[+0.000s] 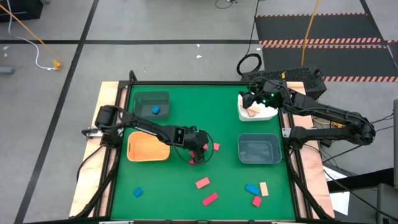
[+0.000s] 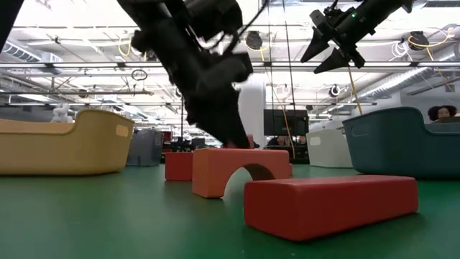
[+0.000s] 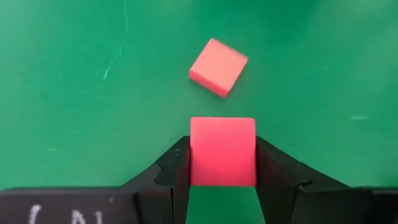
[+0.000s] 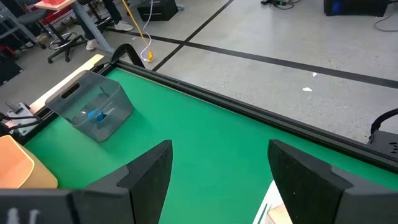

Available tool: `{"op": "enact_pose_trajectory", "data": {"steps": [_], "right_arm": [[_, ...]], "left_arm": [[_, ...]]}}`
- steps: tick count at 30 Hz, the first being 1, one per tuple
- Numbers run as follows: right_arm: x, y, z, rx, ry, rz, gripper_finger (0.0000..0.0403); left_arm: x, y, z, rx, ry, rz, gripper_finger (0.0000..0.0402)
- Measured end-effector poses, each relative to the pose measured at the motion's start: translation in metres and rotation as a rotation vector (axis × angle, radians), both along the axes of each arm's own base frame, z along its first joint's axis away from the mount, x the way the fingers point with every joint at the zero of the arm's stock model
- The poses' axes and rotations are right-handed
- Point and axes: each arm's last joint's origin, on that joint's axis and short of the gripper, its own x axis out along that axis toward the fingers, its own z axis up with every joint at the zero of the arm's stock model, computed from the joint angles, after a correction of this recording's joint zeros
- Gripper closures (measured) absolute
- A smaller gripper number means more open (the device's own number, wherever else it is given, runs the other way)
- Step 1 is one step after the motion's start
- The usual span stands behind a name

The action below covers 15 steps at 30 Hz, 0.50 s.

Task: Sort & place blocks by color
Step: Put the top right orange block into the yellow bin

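Left gripper low over the green table, just beside the orange bin, jaws drawn in on either side of a red cube, both fingers flush against its flanks. Cube off the felt between the tips, squarely framed, upright. Just ahead of the jaws, apart from the gripped cube, a second red cube, turned at an angle. In the high view, same gripper near table centre, that loose cube just beside it. Right gripper raised above the white bin, jaws wide and holding nothing; fingers spread in the wrist view with bare felt between them. Far ahead of those jaws, the clear bin with a blue block inside. Pale blocks lying in the white bin beneath the right gripper. Nearer the table's front edge, well away from both sets of jaws: red arch, red bar, another red piece, two blue blocks, one tan block. Grey-blue bin between the right arm and those pieces, contents not discernible.
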Motion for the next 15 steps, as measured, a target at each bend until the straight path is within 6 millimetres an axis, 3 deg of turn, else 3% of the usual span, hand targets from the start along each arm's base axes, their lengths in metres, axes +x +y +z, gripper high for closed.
{"op": "enact_pose_trajectory", "data": {"steps": [6,12,15], "right_arm": [[0.0,0.0,0.0,0.0,0.0,0.0,0.0149],[0.0,0.0,0.0,0.0,0.0,0.0,0.0149],[0.0,0.0,0.0,0.0,0.0,0.0,0.0149]], "left_arm": [[-0.024,-0.004,0.047,0.035,-0.017,0.049,0.0267],[-0.07,-0.012,0.09,0.063,0.043,0.148,0.0267],[-0.093,-0.017,0.099,0.085,0.125,0.213,0.0267]]}}
